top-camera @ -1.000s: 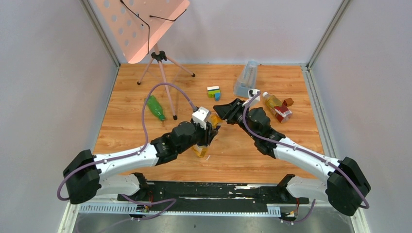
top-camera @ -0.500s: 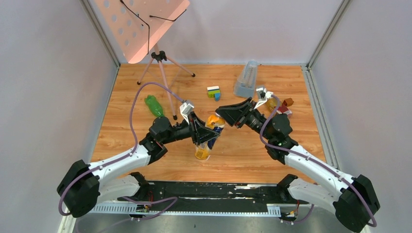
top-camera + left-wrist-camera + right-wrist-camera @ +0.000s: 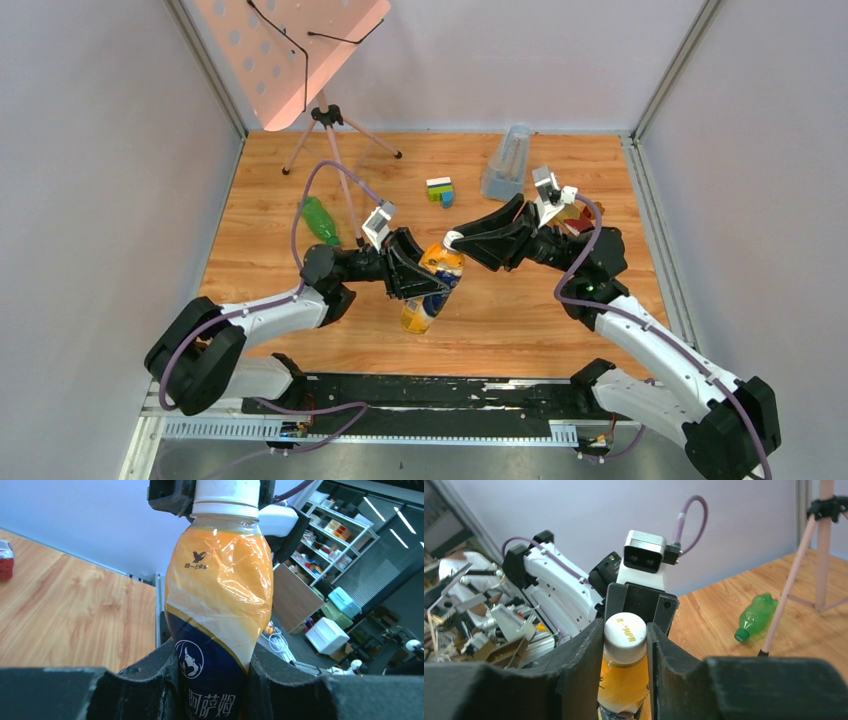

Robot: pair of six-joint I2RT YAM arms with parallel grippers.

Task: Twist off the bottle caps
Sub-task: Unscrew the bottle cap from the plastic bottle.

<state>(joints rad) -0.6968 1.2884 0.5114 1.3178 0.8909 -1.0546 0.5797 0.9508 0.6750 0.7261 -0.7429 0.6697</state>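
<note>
The left fingers [image 3: 410, 277] are clamped on the lower, labelled part of the amber bottle [image 3: 432, 290], which is tilted over the middle of the worktop [image 3: 260, 270] with its neck pointing toward the right arm. The right fingers [image 3: 466, 243] are closed on either side of the bottle's white cap [image 3: 625, 631], which sits on the neck. Whether the bottle's base touches the wood cannot be told. A green bottle [image 3: 320, 220] lies on its side well to the left, beside a tripod leg [image 3: 345, 205].
</note>
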